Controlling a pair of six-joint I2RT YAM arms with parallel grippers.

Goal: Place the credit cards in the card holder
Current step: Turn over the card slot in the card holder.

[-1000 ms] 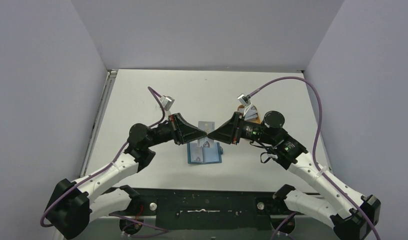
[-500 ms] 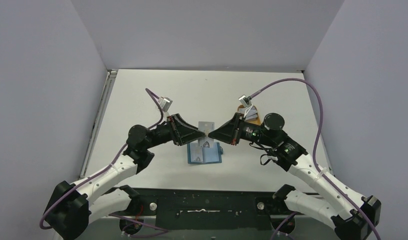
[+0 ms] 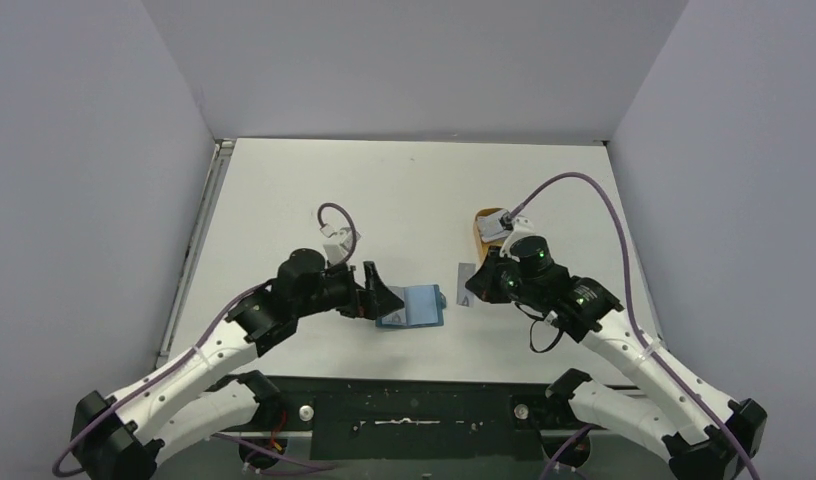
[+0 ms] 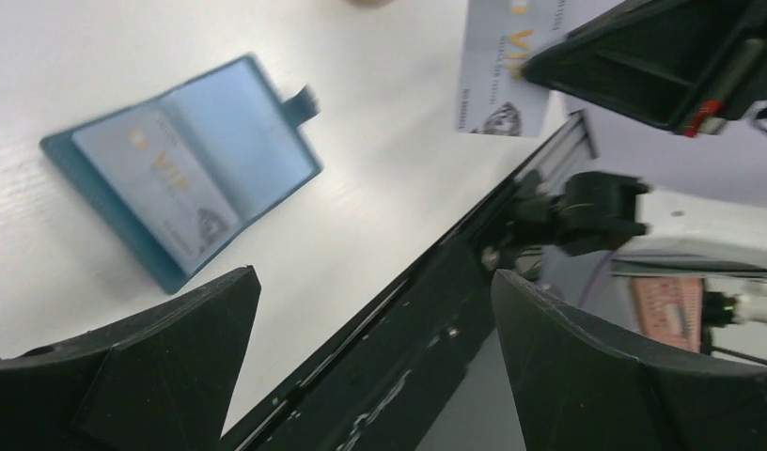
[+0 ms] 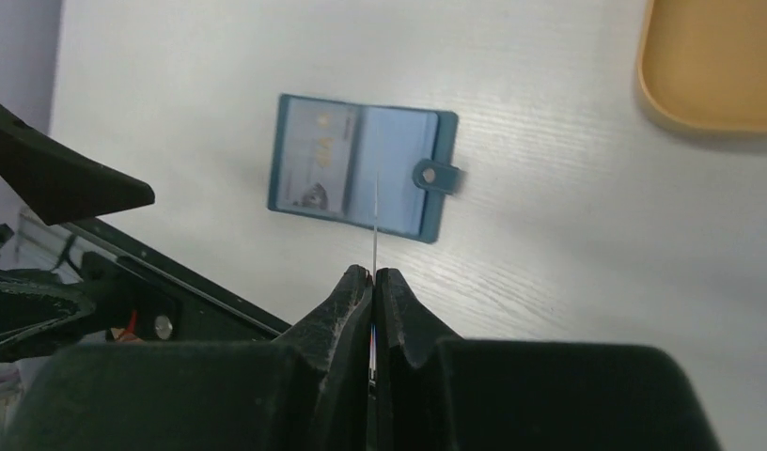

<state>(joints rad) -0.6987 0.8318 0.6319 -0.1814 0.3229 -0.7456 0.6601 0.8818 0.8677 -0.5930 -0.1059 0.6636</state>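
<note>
1. Teal wallet (image 4: 182, 169) lies open and flat on the desk (image 4: 380, 160). One card (image 4: 164, 183) already shows behind the clear sleeve away from the snap tab (image 5: 436, 174); the other sleeve looks vacant.
2. Clenched on a second card (image 4: 507, 75), the right hand (image 5: 372, 274) holds it above the desk, just right of the wallet and edge-on to its own camera.
3. Spread wide and grasping nothing, the left hand (image 4: 372, 277) sits just beside the wallet's left edge.
4. I judge the second card light, thin, stiff and slick. Pinch one short end, so most of its length is free to slide in. The soft wallet may skid and probably needs pinning.
5. Gold letters on both cards seem to begin "VI"; the small print is too blurred to read.
</note>
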